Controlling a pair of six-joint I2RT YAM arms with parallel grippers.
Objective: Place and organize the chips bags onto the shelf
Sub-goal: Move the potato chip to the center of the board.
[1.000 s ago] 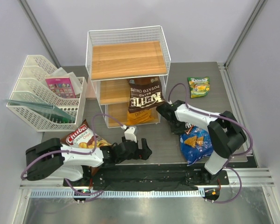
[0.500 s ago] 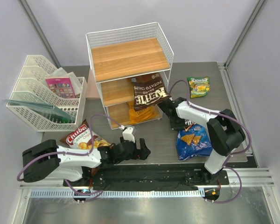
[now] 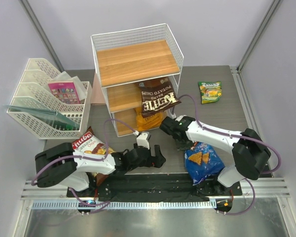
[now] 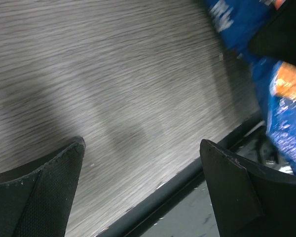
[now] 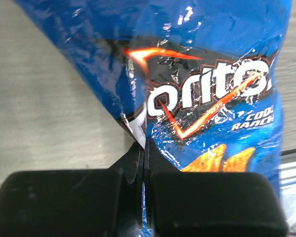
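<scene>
The right claw (image 5: 144, 153) is clamped on a fold at the edge of the Doritos bag (image 5: 207, 98), the film pinched in the seam between its two black fingers. The rest of the bag spreads away from it over the table (image 3: 222, 116). The left claw (image 4: 142, 142) stands wide apart and holds nothing. It is low over bare table, with the blue bag off to its right. The right wrist view alone shows the pinch. The view from above shows only that this arm reaches in from the right, its claw at the bag's far corner, just in front of the shelf (image 3: 138, 61). The top view also gives the rest of the scene. The Kettle bag (image 3: 158, 98) juts tilted from the middle tier, and the orange bag (image 3: 149, 119) sits half hidden below it on the lowest tier. The green bag (image 3: 210, 92) lies flat on the table, right of the shelf and well apart from the arms. The Chuba bag (image 3: 88, 144) lies at the near left, partly under the left arm. The top board is bare
</scene>
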